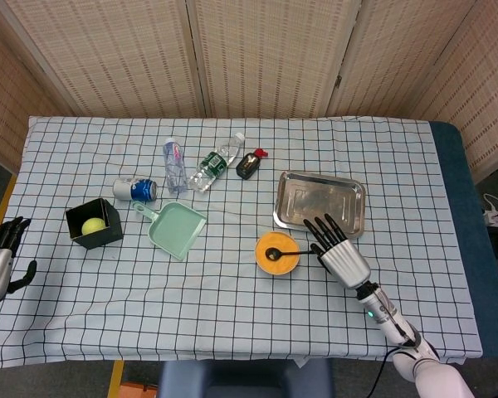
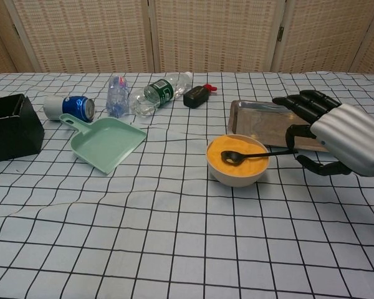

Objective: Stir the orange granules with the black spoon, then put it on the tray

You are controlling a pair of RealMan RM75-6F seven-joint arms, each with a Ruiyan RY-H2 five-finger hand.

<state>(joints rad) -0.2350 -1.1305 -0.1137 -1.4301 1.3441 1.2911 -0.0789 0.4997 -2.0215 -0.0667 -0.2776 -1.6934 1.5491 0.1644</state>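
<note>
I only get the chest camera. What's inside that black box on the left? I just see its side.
Observer: A yellow-green ball sits inside the black box.
Operator: Where's the robot's left hand? It's not in my picture.
Observer: The left hand is over the table's left edge, fingers apart, holding nothing.
Operator: The right hand hides part of the tray. Anything on it?
Observer: No. From the head view, the tray looks bare inside.

Nothing readable here: the blue can [image 2: 69, 107], the clear bottle [image 2: 116, 94] with its pink label and the green-labelled bottle [image 2: 160, 91] all carry print, but it's too small to read
</note>
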